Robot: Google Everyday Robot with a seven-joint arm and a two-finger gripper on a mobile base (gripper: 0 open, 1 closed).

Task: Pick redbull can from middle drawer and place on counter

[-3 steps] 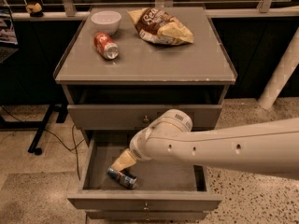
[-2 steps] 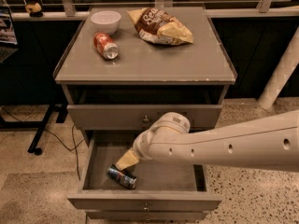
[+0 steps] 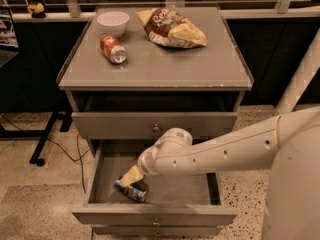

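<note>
– Grey wood on every side, operator. Where does your gripper (image 3: 132, 176) sit?
– Your gripper hangs inside the open middle drawer (image 3: 176, 190), over its front-left part. It points down from the white arm (image 3: 220, 151) that reaches in from the right.
– And the redbull can (image 3: 132, 190)?
– It lies on its side on the drawer floor, near the front wall, directly under the gripper's tan tip. Whether the tip touches the can or sits just above it, you cannot tell.
– Is your hand clamped on it?
– You cannot tell from this view whether it is released or grasping.
– What does the counter (image 3: 165, 66) carry?
– A red-orange soda can (image 3: 113, 48) on its side at the back left, just in front of a white bowl (image 3: 112, 22). A crumpled chip bag (image 3: 172, 29) lies at the back middle, well apart from your gripper.
</note>
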